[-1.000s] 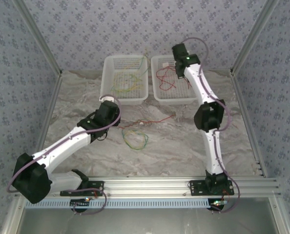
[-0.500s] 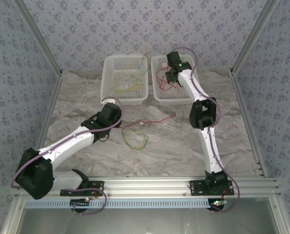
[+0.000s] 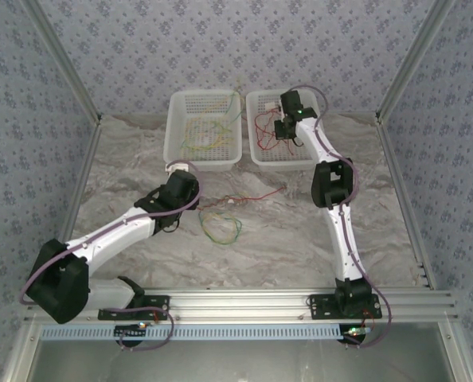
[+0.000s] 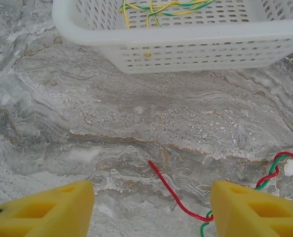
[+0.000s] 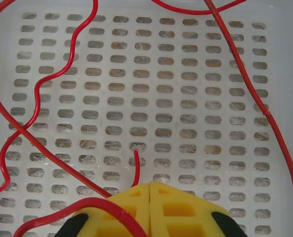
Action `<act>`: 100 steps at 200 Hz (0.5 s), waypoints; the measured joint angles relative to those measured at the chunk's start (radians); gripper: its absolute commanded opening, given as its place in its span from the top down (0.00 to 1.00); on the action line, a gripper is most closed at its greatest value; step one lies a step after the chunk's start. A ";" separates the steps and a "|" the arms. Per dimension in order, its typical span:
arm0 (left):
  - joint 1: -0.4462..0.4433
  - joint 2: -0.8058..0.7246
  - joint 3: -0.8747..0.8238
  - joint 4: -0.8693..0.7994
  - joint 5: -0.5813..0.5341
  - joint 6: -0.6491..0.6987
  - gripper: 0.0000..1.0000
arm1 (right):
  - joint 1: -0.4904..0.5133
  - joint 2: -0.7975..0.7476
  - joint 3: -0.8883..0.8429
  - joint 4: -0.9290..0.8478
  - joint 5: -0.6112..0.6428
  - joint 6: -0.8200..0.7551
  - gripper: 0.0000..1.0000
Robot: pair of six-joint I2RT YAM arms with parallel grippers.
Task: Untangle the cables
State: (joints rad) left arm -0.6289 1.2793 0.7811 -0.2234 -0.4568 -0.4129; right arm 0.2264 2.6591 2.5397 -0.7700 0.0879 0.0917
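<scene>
Left fingers [image 4: 150, 193] stand wide open and empty over the marbled grey worktop [image 4: 87, 113]; a thin red cable [image 4: 175, 198] lies just ahead between them, slanting toward one fingertip. Right fingers [image 5: 149, 188], closed with their hold unclear, are farther off in the white perforated plastic basket [image 5: 196, 101]

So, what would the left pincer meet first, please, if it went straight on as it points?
Probably the thin red wire lying on the marble tabletop, before the white perforated plastic basket; depth is unclear.
</scene>
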 measured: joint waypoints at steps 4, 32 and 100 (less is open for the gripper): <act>0.000 0.000 0.000 0.001 0.000 0.000 0.36 | 0.000 0.000 0.001 -0.001 0.000 0.002 0.83; 0.000 -0.001 0.000 0.002 -0.012 0.000 0.36 | -0.005 0.000 0.019 -0.019 -0.005 0.021 0.59; 0.003 -0.012 0.000 0.003 -0.037 0.000 0.35 | -0.003 -0.179 0.032 -0.115 0.080 -0.022 0.29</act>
State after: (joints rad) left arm -0.6258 1.2671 0.7815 -0.2207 -0.4942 -0.4129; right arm 0.2230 2.4798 2.5717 -0.8852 0.1680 0.0700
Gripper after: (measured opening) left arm 0.647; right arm 0.680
